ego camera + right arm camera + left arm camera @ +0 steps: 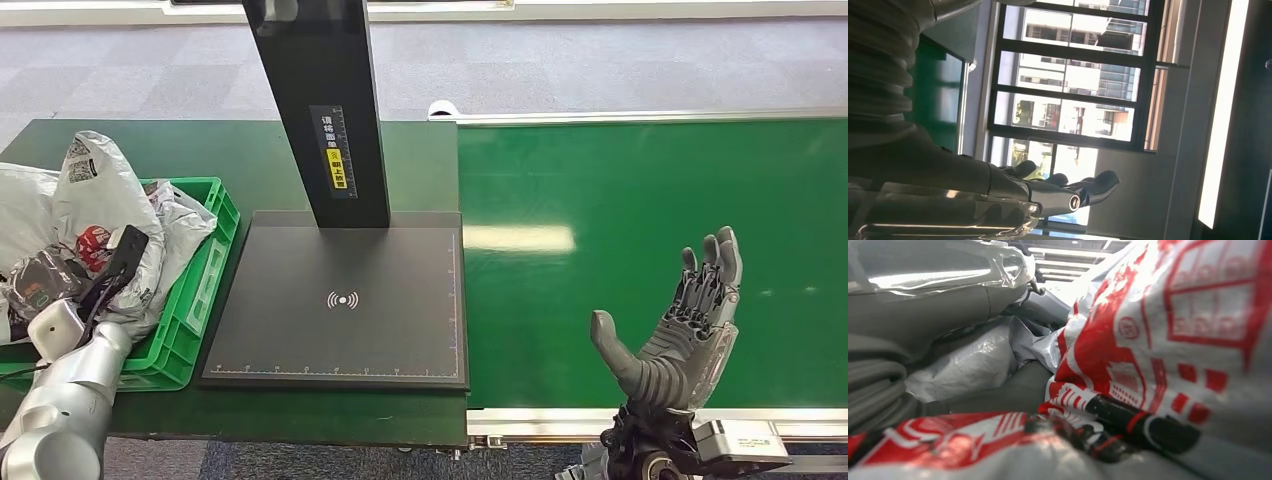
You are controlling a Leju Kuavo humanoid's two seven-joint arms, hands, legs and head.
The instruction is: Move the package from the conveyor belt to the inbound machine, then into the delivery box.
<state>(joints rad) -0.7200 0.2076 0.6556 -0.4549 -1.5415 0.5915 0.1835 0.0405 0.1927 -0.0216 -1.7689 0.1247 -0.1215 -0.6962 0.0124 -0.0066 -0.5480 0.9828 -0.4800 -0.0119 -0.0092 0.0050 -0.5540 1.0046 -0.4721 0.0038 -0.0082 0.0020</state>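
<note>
Green conveyor belt (650, 200) bare under right hand (680, 325), raised palm-up, fingers spread, holding nothing. Left hand (120, 262) down in green delivery box (205, 275) among grey plastic packages; red-printed package (1168, 340) lies there, grip cannot be told. Black inbound machine (345, 300) stands between.
</note>
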